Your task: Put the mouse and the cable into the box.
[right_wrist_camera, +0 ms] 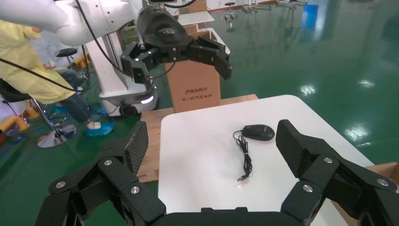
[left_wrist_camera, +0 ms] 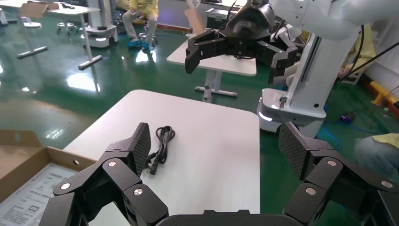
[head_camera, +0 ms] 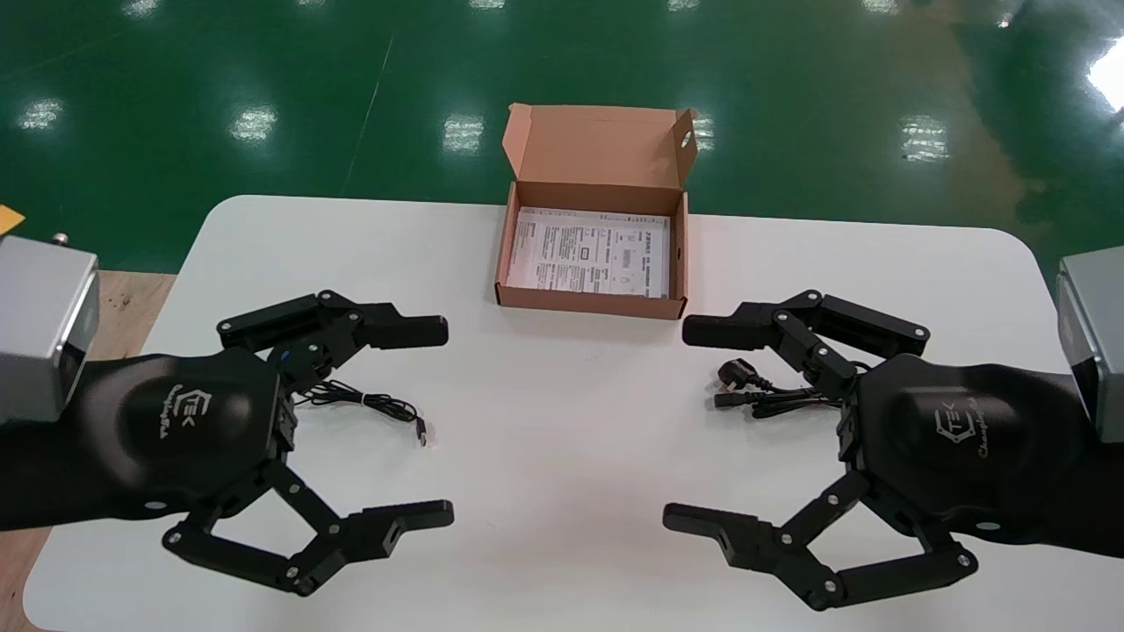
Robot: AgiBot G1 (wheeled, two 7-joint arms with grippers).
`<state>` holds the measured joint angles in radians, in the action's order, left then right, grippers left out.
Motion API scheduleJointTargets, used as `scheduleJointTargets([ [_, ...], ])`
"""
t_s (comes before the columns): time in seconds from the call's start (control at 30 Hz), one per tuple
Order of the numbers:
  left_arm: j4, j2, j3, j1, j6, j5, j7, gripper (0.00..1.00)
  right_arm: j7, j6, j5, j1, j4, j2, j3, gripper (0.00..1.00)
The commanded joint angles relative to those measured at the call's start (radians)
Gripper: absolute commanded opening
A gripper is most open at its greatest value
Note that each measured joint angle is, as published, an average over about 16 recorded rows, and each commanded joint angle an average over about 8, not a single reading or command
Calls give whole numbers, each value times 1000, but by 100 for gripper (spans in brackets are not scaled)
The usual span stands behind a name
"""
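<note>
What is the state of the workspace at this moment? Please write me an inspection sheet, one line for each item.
Surface: white table, no spill seen.
Job's things: box open at the far middle, lid up, printed sheet inside; mouse on the table below the left arm; power cable bundled below the right arm. Neither is in the box.
Clutter: nothing seen.
Grippers: left tool open, above the table, holding nothing; right tool open, above the table, holding nothing.
Cables: mouse cord tied in a bundle, ending in a USB plug; no tangle with the power cable.
Surroundings: green floor; cardboard carton beside the table.
</note>
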<state>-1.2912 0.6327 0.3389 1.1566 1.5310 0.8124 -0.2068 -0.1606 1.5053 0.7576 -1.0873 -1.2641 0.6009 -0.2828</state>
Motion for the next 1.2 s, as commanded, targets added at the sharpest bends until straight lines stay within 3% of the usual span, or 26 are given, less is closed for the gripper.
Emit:
scheduleJointTargets([
  [0.03,-10,0,6,10,15,10,-3,100,-1,-1,0,0,-5,-1,0,100],
  [0.3,82,108,239,305,52,323,-42,100,161,60,150,-64,147,-40,-34,100],
  [0.6,437,237,459,526,44,610,78,100,400,67,374,-200,422,-20,-160,100],
  [0.87,768,314,514,586,5,678,205,100,565,-16,541,-336,691,70,-234,100],
  [1.2,1018,371,527,604,-115,720,390,100,732,-84,682,-445,890,177,-301,100],
])
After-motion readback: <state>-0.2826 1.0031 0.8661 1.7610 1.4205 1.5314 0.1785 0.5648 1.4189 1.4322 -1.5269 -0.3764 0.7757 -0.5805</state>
